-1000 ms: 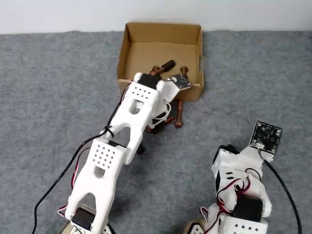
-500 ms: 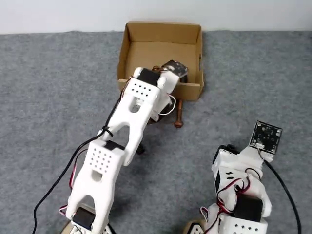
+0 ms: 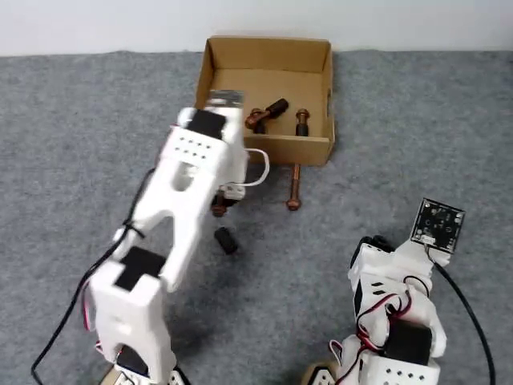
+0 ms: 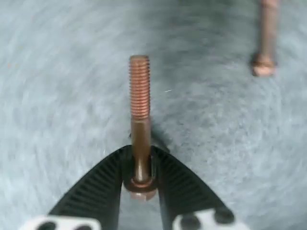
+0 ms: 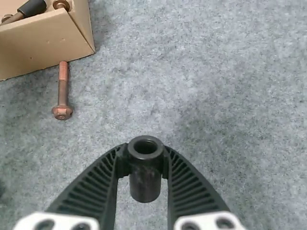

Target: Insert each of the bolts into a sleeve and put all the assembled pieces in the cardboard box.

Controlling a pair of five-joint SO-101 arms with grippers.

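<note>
Your left gripper (image 4: pixel 141 153) is clamped on a copper-coloured threaded metal bolt (image 4: pixel 139 96) just above its flanged head, with the shank running straight out past the fingertips. Your right gripper (image 5: pixel 145 152) pinches a short black cylindrical sleeve (image 5: pixel 145 179), its bore open toward the wrist camera. In the high view the right arm (image 3: pixel 397 297) sits well apart, at 4 o'clock from the left. You need to bring the bolt tip and the bore onto one axis. The open brown cardboard box (image 3: pixel 268 44) lies at 1 o'clock and holds three assembled pieces (image 3: pixel 267 114). A loose copper bolt (image 3: pixel 294 184) lies at 3 o'clock, its axis running 12 to 6. A spare black sleeve (image 3: pixel 226 241) lies near, at 6.
</note>
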